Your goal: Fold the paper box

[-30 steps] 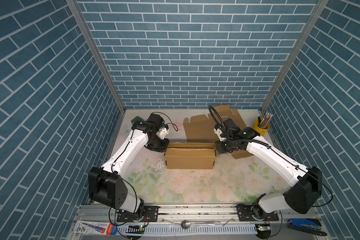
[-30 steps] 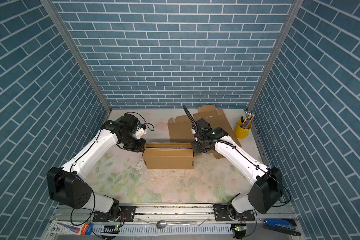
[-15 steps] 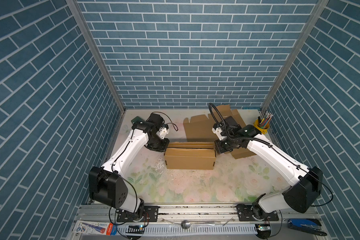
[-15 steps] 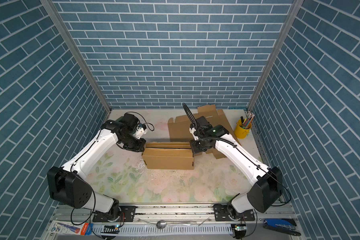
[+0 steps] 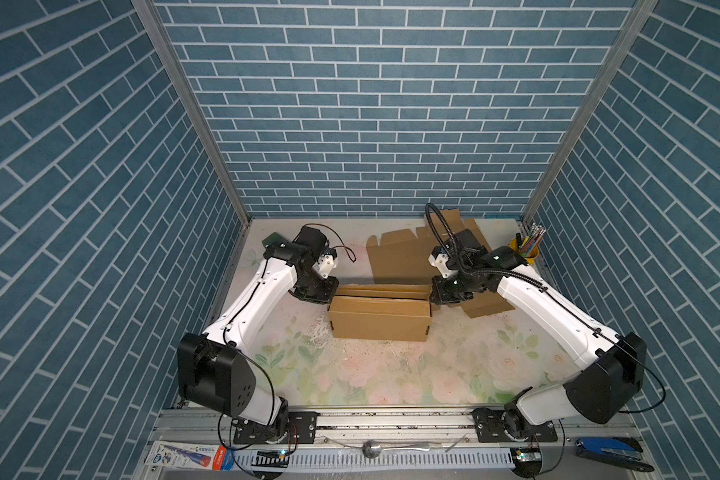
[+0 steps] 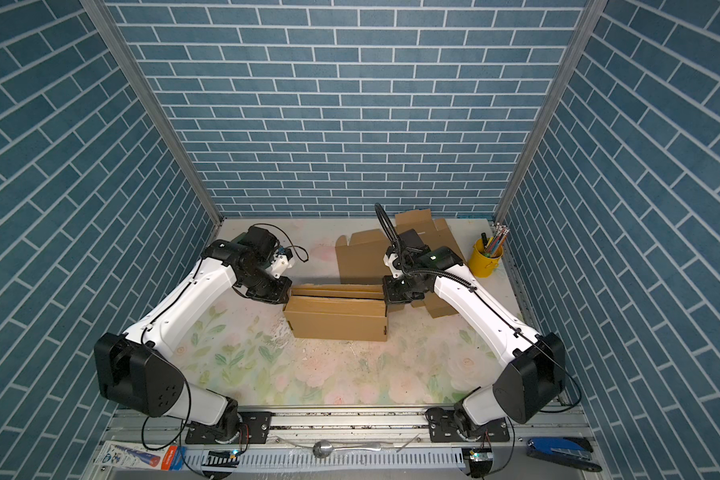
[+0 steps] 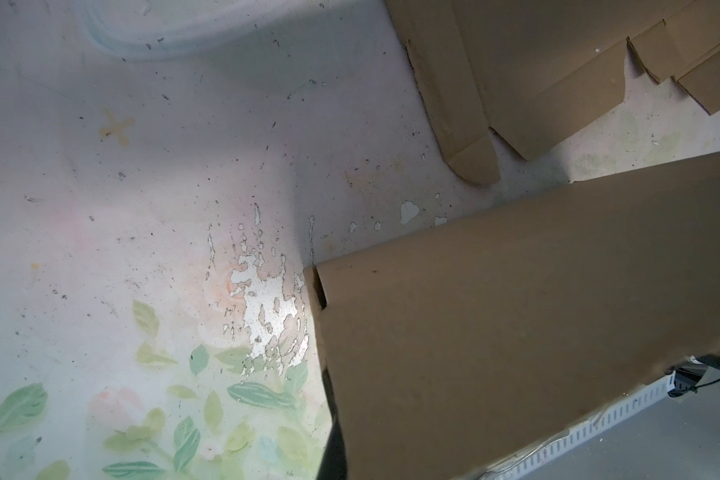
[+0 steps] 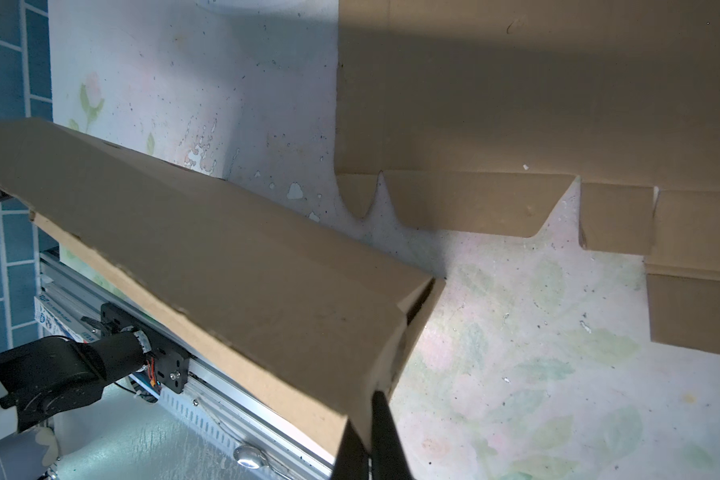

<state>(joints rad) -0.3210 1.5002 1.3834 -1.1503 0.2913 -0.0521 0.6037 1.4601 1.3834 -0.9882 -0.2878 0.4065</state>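
**A:** Where's the brown cardboard box?

**B:** Mid-counter, long side facing near, layered top panels not yet seated. The left pincer looks clenched on its far-left corner. The right pincer is clamped on the far-right end wall.

**A:** Which step?

**B:** Closing the top, I'd judge. Next, both ends should come down evenly, or the panel skews.

Both top views look down from high over the whole floral-print tabletop; both wrist cams sit close on the brown cardboard box.
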